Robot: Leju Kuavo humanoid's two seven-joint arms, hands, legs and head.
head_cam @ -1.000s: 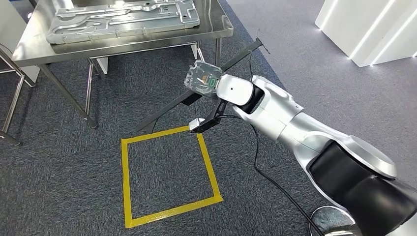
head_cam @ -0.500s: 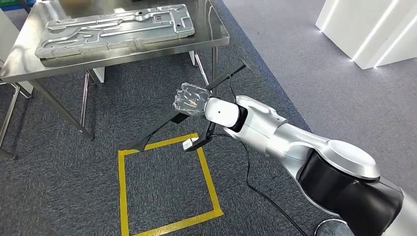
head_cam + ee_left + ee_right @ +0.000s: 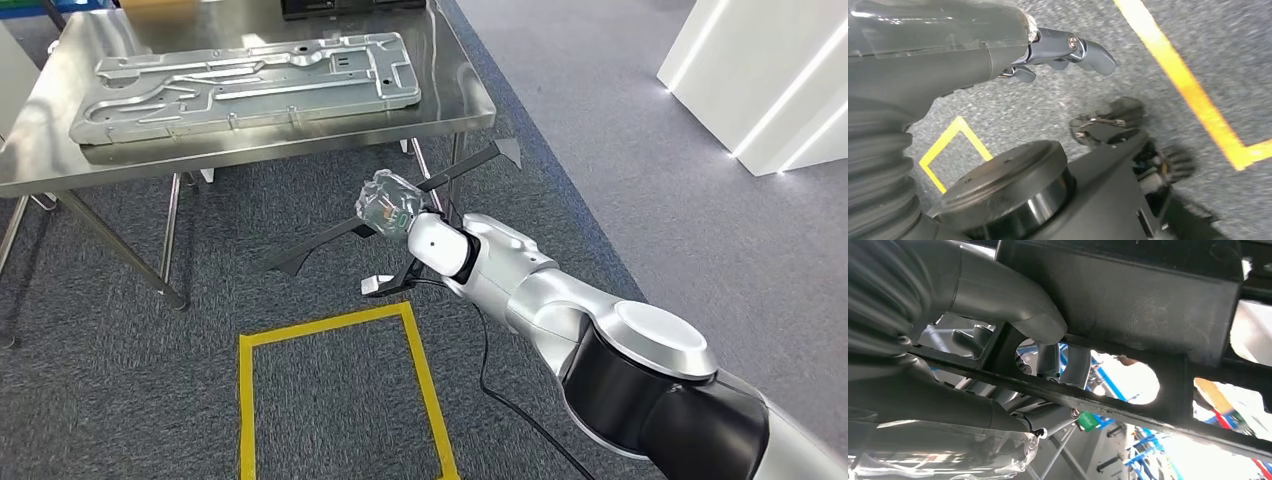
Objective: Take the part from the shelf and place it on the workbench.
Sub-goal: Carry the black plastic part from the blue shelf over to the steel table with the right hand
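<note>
The right hand [image 3: 388,205] is clenched round a long black bar [image 3: 330,238], the part for this job, carried out in front of the robot at about 12 o'clock, above the grey carpet and short of the steel table [image 3: 470,80]. From the right wrist camera the thumb [image 3: 1013,300] wraps over the flat black part [image 3: 1128,300], so I judge the grip firm. The bar's far tip points toward 2 o'clock, just under the table's near corner; its other end trails toward 9 o'clock.

Against the picture a second back, the whole scene has slid: the table sits larger and nearer, and the yellow tape square [image 3: 340,322] on the floor has dropped toward 6 o'clock. That reads as the robot walking closer, not things moving. The hand has also swung a little toward the table edge, with the bar held flatter.

The left hand [image 3: 1068,50] hangs by the robot's side over the carpet, fingers loosely apart and holding nothing.

A big grey metal plate [image 3: 245,80] already covers much of the tabletop, so I reckon the bar must go up over the edge and down on the bare steel near that corner; the part is not yet on the bench
</note>
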